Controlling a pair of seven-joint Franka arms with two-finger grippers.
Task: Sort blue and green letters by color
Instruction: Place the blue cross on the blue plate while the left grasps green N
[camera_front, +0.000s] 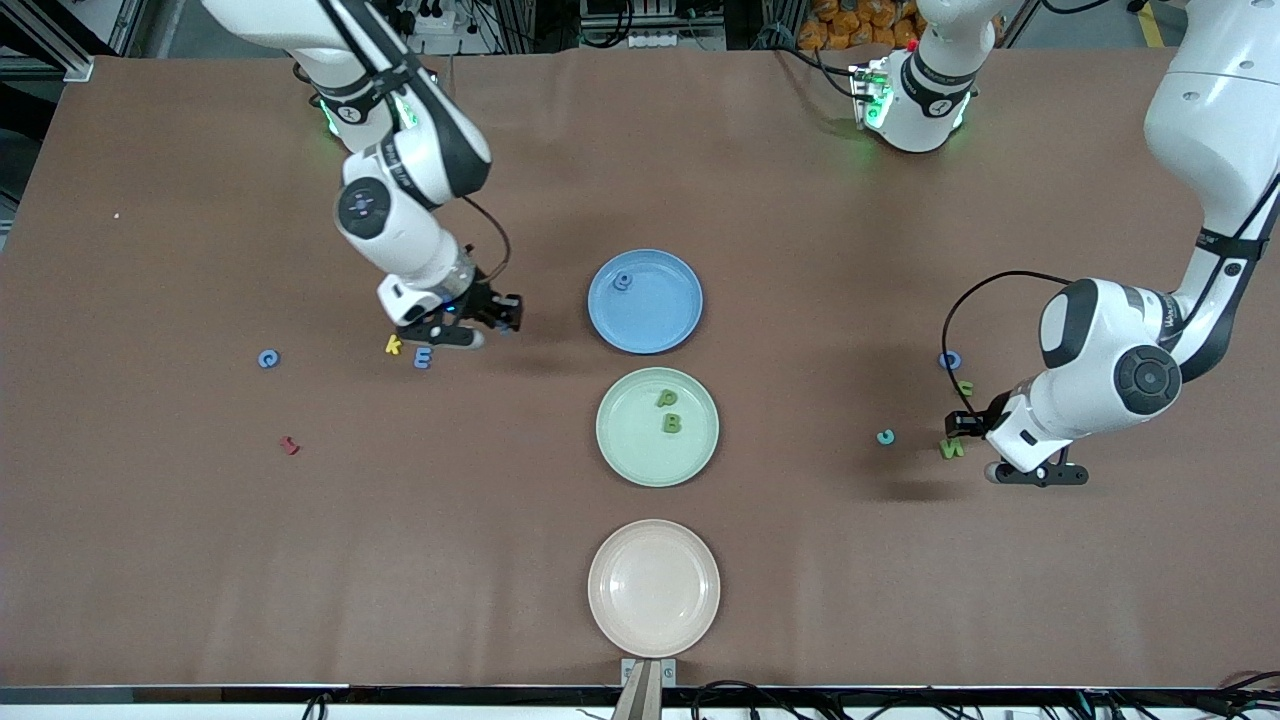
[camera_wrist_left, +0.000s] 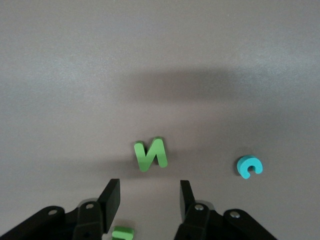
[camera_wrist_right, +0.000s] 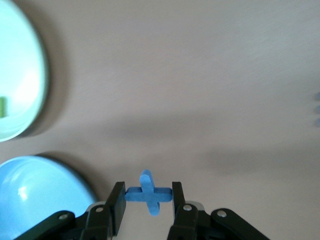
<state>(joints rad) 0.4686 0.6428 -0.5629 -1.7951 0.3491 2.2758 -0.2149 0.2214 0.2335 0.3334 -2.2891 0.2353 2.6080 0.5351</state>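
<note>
My right gripper (camera_front: 503, 318) (camera_wrist_right: 148, 191) is shut on a blue cross-shaped letter (camera_wrist_right: 150, 199), held above the table beside the blue plate (camera_front: 680, 300). That plate holds one blue letter (camera_front: 624, 282). The green plate (camera_front: 625, 445) holds a green p (camera_front: 666, 398) and a green B (camera_front: 671, 423). My left gripper (camera_front: 962, 425) (camera_wrist_left: 150, 192) hangs low over the table, open, with nothing between its fingers. A green N (camera_wrist_left: 150, 154) (camera_front: 951, 449) lies just ahead of it, and another green letter (camera_wrist_left: 121, 233) (camera_front: 965, 387) lies under one finger. A blue letter (camera_front: 949, 360) lies beside them.
A teal c (camera_front: 885, 437) (camera_wrist_left: 248, 167) lies by the green N. Toward the right arm's end lie a yellow k (camera_front: 393, 345), a blue E (camera_front: 422, 358), a blue c (camera_front: 268, 358) and a dark red letter (camera_front: 290, 445). A pale pink plate (camera_front: 653, 620) sits nearest the front camera.
</note>
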